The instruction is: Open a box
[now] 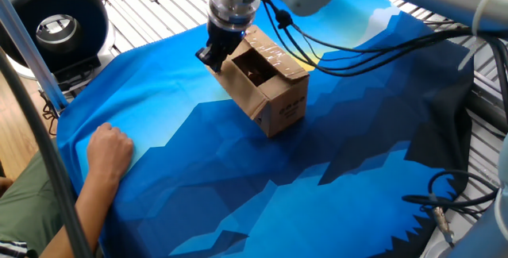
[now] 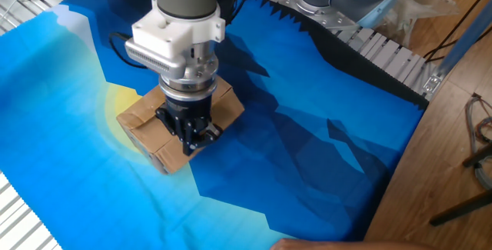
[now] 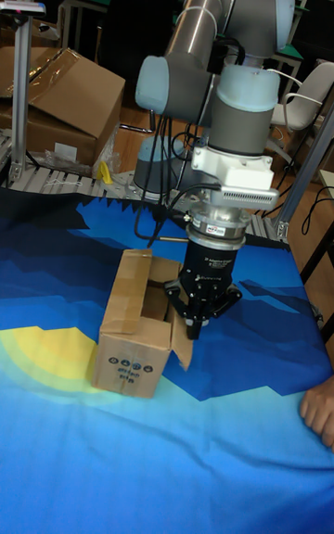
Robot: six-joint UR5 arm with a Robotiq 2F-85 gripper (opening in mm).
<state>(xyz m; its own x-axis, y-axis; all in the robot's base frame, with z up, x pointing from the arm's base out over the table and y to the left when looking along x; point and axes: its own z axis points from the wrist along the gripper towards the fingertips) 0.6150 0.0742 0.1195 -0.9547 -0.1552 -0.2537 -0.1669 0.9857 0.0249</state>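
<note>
The box (image 1: 270, 91) is a small brown carton standing on the blue cloth, its top open and dark inside. A side with black print shows in the tall fixed view (image 3: 130, 362). My gripper (image 1: 213, 54) points down at the box's rim on one side, fingers drawn together. Its tips (image 3: 193, 325) rest against a flap (image 3: 182, 353) that is folded outward and down. From the other side the gripper (image 2: 192, 138) covers most of the opening, with flaps (image 2: 150, 119) spread around it. Whether a flap edge is pinched between the fingers is hidden.
A person's hand (image 1: 109, 151) rests on the blue cloth (image 1: 238, 186) near the table edge, also seen as a hand (image 3: 320, 413). A round black device (image 1: 51, 24) and cables (image 1: 444, 202) lie off the cloth. A large cardboard carton (image 3: 65, 103) stands behind.
</note>
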